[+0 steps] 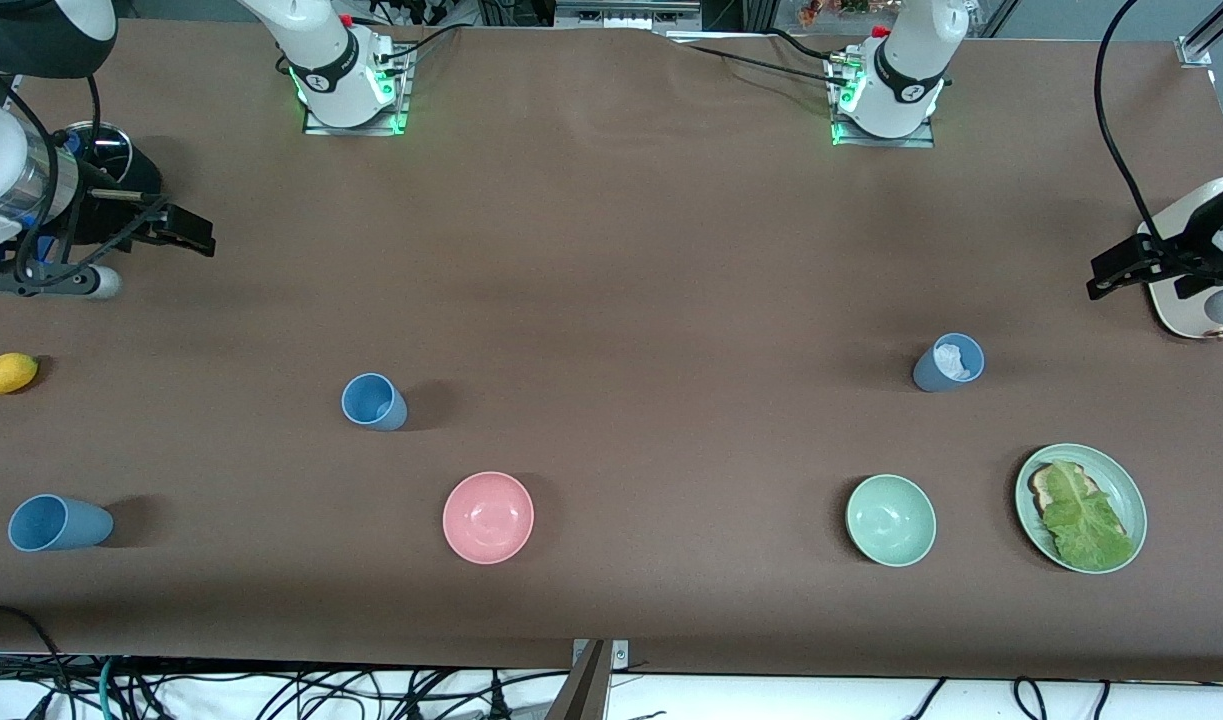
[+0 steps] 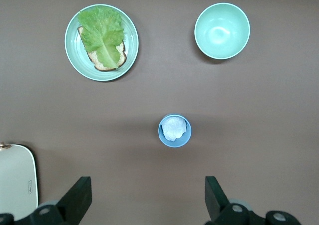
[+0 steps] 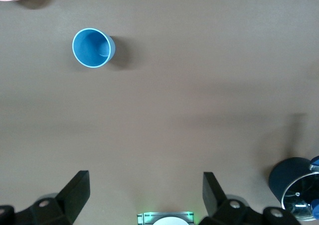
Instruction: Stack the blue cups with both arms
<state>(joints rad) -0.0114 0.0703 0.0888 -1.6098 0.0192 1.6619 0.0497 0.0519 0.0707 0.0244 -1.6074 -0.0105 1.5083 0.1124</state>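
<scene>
So nothing's grabbed yet: right tool hangs released, high over its end of the table. One blue cup stands upright near the lemon, a second cup stands closer to the pink bowl, and a third holds crumpled paper. Left tool also hangs released. I'd go for the empty one by the pink bowl first, coming straight down over its rim.

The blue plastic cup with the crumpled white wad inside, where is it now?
The grey-blue plastic cup holding the white wad stands toward the left arm's end, farther from the front camera than the pale green bowl.
</scene>
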